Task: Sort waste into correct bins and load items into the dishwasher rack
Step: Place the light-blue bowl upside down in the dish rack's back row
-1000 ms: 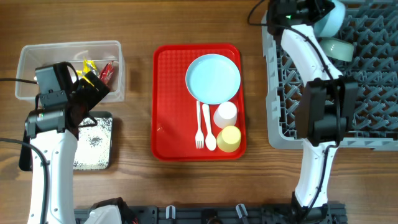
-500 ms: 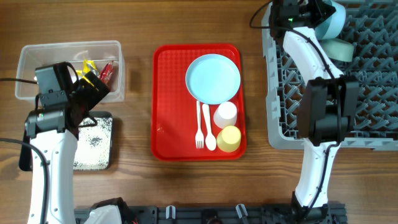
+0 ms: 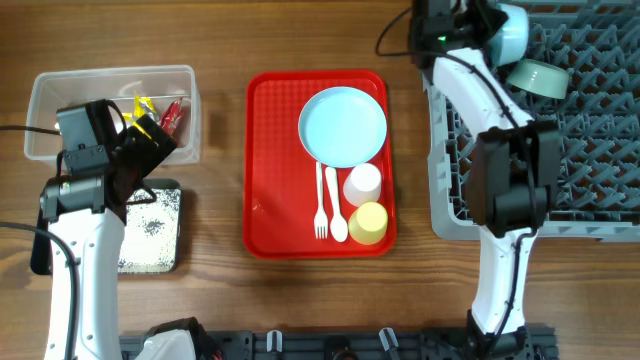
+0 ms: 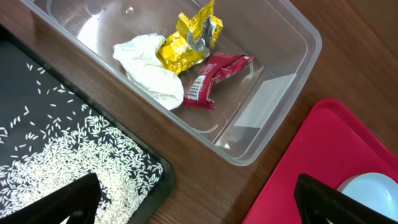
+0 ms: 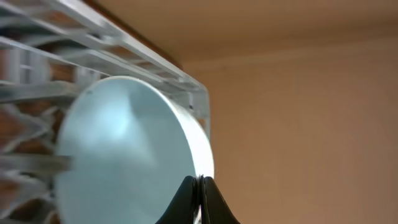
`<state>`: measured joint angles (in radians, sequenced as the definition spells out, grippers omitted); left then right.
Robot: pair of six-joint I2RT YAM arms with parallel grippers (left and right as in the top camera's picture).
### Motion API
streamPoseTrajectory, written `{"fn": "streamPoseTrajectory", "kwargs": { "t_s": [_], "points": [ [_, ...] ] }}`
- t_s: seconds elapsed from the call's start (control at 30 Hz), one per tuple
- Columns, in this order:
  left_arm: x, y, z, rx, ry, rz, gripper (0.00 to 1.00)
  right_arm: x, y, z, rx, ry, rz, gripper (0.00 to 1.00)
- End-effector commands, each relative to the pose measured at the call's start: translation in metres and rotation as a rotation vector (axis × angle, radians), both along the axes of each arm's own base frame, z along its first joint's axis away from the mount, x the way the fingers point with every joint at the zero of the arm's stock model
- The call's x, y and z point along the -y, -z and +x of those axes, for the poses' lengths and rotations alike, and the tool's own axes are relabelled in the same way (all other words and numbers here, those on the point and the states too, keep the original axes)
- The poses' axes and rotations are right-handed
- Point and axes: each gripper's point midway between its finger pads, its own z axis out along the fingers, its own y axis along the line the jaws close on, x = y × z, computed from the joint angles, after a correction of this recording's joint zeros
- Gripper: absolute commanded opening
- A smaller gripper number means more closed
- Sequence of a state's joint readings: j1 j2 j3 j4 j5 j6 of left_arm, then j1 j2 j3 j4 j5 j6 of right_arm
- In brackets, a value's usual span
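Observation:
My right gripper (image 5: 200, 186) is shut on the rim of the light blue bowl (image 5: 124, 155), held on edge over the far left corner of the dishwasher rack (image 3: 600, 150). From overhead the bowl (image 3: 508, 28) hangs just behind the pale green bowl (image 3: 540, 78) lying in the rack. My left gripper (image 4: 199, 208) is open and holds nothing, above the gap between the clear tub (image 4: 292, 59) and the black tray (image 4: 158, 168). In the tub lie a yellow wrapper (image 4: 189, 40), a red wrapper (image 4: 211, 78) and a tissue (image 4: 152, 71). White crumbs (image 4: 81, 155) cover the black tray.
The red serving tray (image 3: 275, 170) in the middle carries the light blue plate (image 3: 343, 125), a white cup (image 3: 363, 184), a yellow cup (image 3: 368, 222), a fork (image 3: 321, 205) and a spoon (image 3: 335, 210). Bare wood lies between tub, tray and rack.
The right gripper has carried the light blue bowl a little to the left along the rack's far edge. The left arm has not moved.

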<state>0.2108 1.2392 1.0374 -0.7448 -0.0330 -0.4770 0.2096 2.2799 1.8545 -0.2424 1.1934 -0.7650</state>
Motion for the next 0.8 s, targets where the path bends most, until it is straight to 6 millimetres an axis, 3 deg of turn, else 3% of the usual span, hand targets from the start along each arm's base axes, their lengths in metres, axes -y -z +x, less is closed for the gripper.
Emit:
{"fn": "streamPoseTrajectory", "kwargs": {
  "t_s": [0.0, 0.17, 0.23, 0.43, 0.63, 0.77],
  "points": [
    [-0.005, -0.006, 0.003, 0.012, -0.012, 0.014, 1.0, -0.032, 0.022, 0.008, -0.031, -0.094, 0.039, 0.04],
    [-0.005, -0.005, 0.003, 0.011, -0.012, 0.014, 1.0, -0.053, 0.022, 0.008, -0.024, -0.13, 0.045, 0.06],
    [-0.005, -0.005, 0.003, 0.011, -0.012, 0.014, 1.0, -0.061, 0.022, 0.008, -0.013, -0.141, 0.053, 0.25],
    [-0.005, -0.006, 0.003, 0.012, -0.012, 0.014, 1.0, -0.094, 0.022, 0.006, -0.016, -0.197, 0.052, 0.57],
    [-0.005, -0.006, 0.003, 0.012, -0.012, 0.014, 1.0, -0.118, 0.022, 0.003, -0.016, -0.238, 0.052, 0.66],
    [-0.005, -0.005, 0.003, 0.011, -0.012, 0.014, 1.0, -0.119, 0.016, 0.0, 0.032, -0.207, 0.048, 0.77]
  ]
}}
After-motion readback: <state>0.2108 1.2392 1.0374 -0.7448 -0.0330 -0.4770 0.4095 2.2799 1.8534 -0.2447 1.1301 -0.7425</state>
